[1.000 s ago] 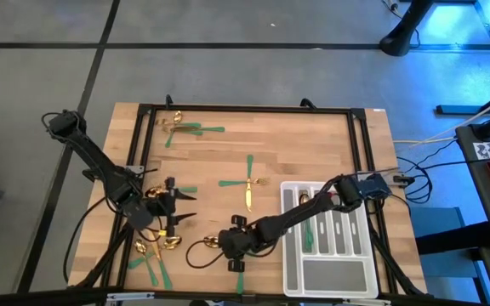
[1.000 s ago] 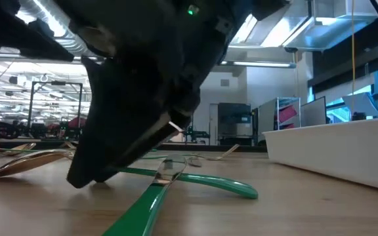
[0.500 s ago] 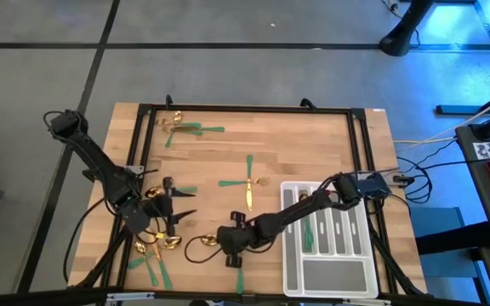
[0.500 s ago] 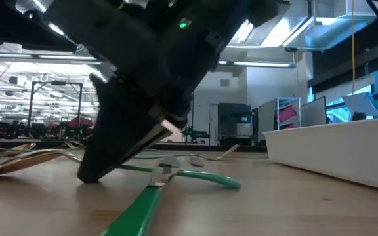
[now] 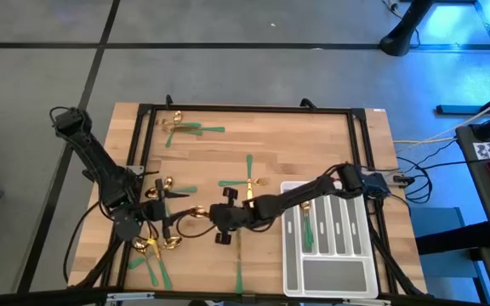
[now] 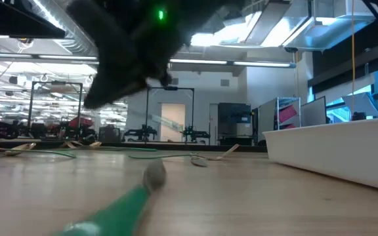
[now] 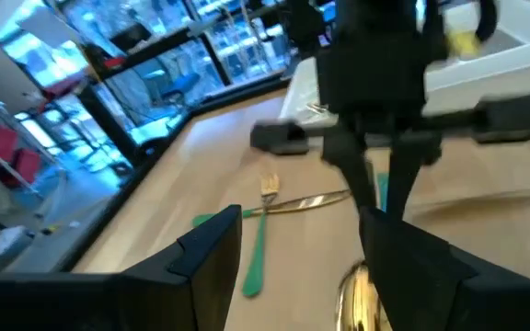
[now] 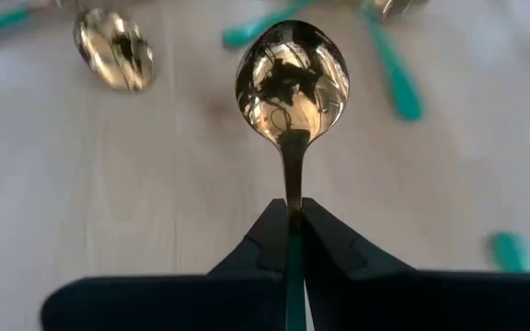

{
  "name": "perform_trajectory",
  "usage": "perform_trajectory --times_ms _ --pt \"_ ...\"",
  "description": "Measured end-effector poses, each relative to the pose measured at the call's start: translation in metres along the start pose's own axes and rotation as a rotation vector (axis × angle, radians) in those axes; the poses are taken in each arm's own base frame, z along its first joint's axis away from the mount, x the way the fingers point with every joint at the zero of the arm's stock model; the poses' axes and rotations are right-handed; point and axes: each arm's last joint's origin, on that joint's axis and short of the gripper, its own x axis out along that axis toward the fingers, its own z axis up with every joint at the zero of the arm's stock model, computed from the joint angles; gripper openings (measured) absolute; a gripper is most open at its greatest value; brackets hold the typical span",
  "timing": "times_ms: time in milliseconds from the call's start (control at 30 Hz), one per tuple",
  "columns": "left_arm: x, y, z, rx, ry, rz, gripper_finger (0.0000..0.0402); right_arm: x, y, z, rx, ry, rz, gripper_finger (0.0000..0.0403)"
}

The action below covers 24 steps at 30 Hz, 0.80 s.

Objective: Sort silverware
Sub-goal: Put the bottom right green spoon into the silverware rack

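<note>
Spoon [image 8: 292,83] clamped in right gripper [image 8: 291,221]

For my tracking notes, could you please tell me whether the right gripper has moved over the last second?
Yes. In the high view the right gripper has moved away from the table's near edge, holding a gold-headed spoon, farther from the pale grey divided tray.

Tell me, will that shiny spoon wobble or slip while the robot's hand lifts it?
Probably no bending: the spoon looks like stiff metal, sticking straight out from the right hand. It might slip or swing, since the hand pinches only the slim handle and the big bowl hangs far out front. It looks light, being small and thin.
</note>
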Motion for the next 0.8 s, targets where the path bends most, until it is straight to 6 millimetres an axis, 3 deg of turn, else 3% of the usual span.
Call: perform_trajectory --times_ms 267,333,433,567,800 --pt "-0.007 -0.002 0.000 0.023 -0.029 0.021 0.0211 -0.038 -0.013 0.015 -0.056 0.027 -0.159 0.0015" --pt "-0.009 -0.002 0.000 0.021 -0.032 0.014 0.0211 -0.044 -0.013 0.007 -0.042 0.048 -0.163 0.0014" --pt "-0.008 -0.003 0.001 0.019 -0.033 0.007 0.0211 -0.043 -0.008 -0.025 0.023 0.086 -0.140 0.0009" --pt "0.005 -0.002 0.003 0.016 -0.003 0.003 0.0211 -0.040 0.001 -0.058 0.161 0.016 -0.042 0.0014" --pt "0.046 0.000 0.007 -0.019 0.032 -0.088 0.0211 -0.076 0.015 -0.049 0.237 -0.150 0.120 0.0013"
